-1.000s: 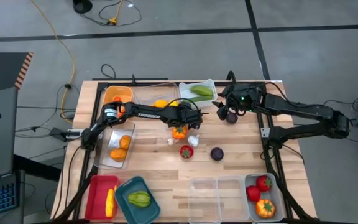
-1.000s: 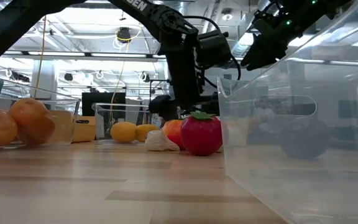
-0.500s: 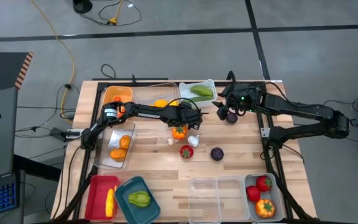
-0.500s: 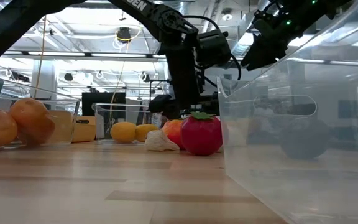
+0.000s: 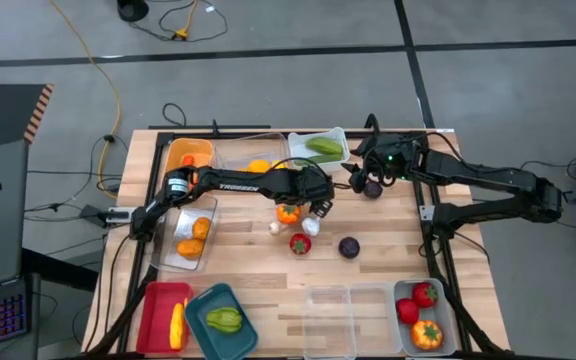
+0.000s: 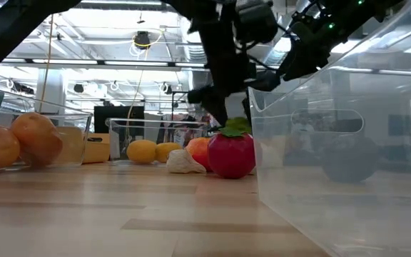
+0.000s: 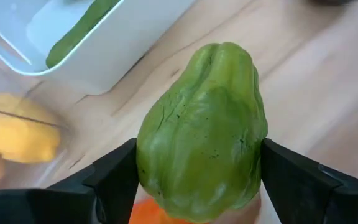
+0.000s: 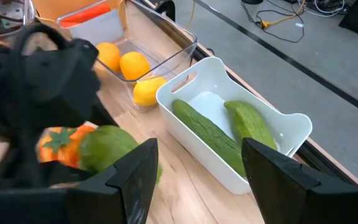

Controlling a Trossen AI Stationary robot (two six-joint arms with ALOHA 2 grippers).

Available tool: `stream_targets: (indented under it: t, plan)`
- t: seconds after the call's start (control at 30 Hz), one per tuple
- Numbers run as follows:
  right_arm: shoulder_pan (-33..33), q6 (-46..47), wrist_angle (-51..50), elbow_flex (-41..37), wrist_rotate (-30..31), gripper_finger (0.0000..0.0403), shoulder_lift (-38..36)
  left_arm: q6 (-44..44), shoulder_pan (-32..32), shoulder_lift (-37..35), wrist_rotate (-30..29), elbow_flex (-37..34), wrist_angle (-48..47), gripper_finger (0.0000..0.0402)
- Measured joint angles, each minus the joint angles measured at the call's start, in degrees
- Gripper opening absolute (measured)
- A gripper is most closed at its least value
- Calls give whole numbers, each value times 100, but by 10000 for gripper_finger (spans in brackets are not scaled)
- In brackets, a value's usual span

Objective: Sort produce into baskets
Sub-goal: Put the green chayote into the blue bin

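High view gives you the whole table [image 5: 258, 270], with baskets along its near and far edges and a small scatter of produce loose in the middle.

Two baskets matter for this step. The white basket [image 5: 340, 135] at the far edge holds two long green vegetables. The teal basket [image 5: 196, 297] at the near left corner holds one knobbly green piece.

Your left gripper [image 5: 315, 200] hangs over the middle of the table, just beside the orange fruit [image 5: 288, 212]. Its two dark fingers are clamped on either side of a green fruit [image 7: 204, 130], which fills the left wrist view and sits clear of the wood below.

Your right gripper [image 8: 201, 180] waits near the far right of the table, facing the white basket. Its fingers are spread, and nothing shows between them.

By my reading, the step in hand is the pick of that green fruit: the grip looks made, the carry not yet begun.

Your next move calls for a choice of basket. The white one is nearer and holds green things, but the teal one holds what looks like the same kind of fruit, so I would take it there. That path runs back towards the near left, so raise the fruit enough to clear the garlic [image 5: 310, 226] and the red fruit [image 5: 299, 243] lying close by. The fruit is rounded and tapering, so watch that it doesn't slip from between the fingers on the way.
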Motion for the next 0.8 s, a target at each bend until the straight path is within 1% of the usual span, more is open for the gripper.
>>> stream_targets:
  t: [0.17, 0.47, 0.63, 0.8]
  plan:
    - [0, -9, -20, 0, -2, 260, -135, 526, -150, 0, 0, 400, -407, 281]
    - [0, -5, -284, 0, -6, 260, -903, 1638, -482, 0, 19, 1083, -1008, 281]
    - [0, 9, -308, 0, -6, 260, -1181, 2131, -709, 0, 362, 1583, -1653, 281]
    - [0, 10, -326, 0, -10, 260, -1215, 2215, -1009, 0, 780, 2152, -2659, 281]
